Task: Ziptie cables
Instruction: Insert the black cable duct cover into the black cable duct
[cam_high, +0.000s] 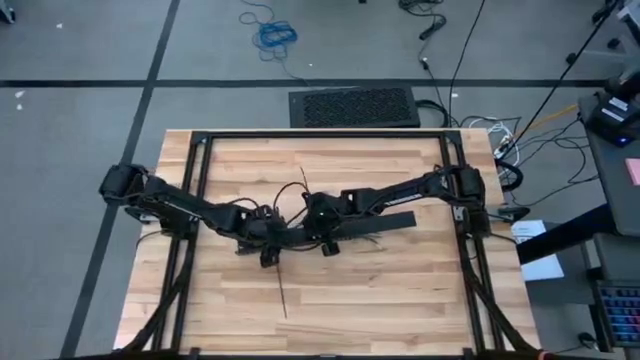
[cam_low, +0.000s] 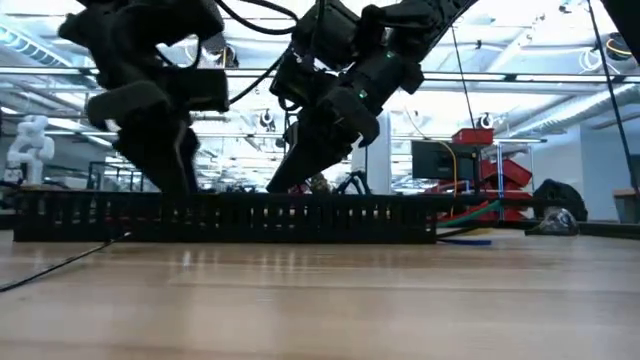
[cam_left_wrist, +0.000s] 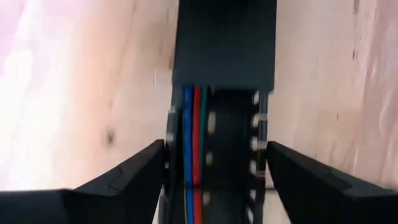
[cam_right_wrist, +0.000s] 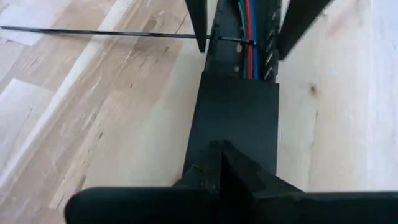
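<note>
Cables (cam_left_wrist: 193, 143) lie in the channel of the black slotted bar (cam_high: 355, 228) at mid-worktop (cam_high: 400, 300). Left tool (cam_left_wrist: 214, 180) straddles the bar, fingers apart; right tool (cam_right_wrist: 222, 163) sits at the covered stretch, fingers pressed together, gripping nothing I can make out. The zip tie (cam_right_wrist: 106, 33) crosses the bar by the left fingers, its tail running out toward 6 o'clock on the worktop. Judged step: tie threaded, not cinched; next move calls for catching the tail and pulling tight.
</note>
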